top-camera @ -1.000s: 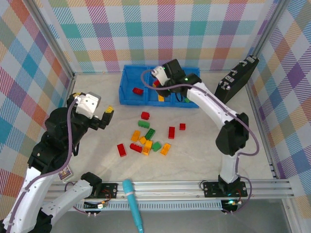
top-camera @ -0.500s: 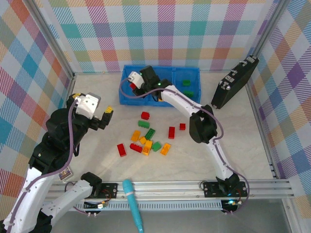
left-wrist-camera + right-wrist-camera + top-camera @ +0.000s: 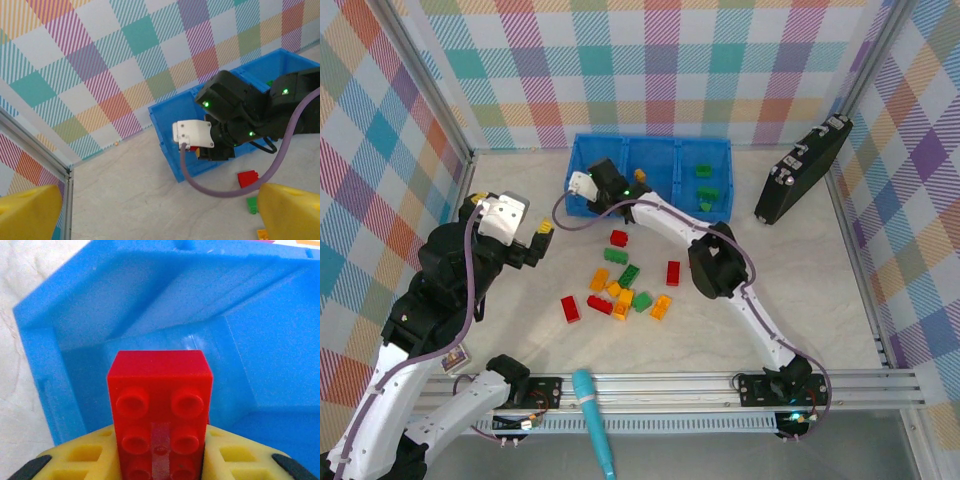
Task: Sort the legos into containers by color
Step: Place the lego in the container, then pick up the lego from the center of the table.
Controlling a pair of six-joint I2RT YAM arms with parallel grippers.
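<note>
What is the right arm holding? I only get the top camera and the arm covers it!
Observer: A red brick, pinched in the right jaws, seen from that wrist camera.
Operator: Is it over the bin yet?
Observer: Yes, the blue bin and its inner walls sit right behind the brick there.
Operator: And the other arm?
Observer: The left jaws stand wide apart with nothing between them, going by the left wrist camera.
</note>
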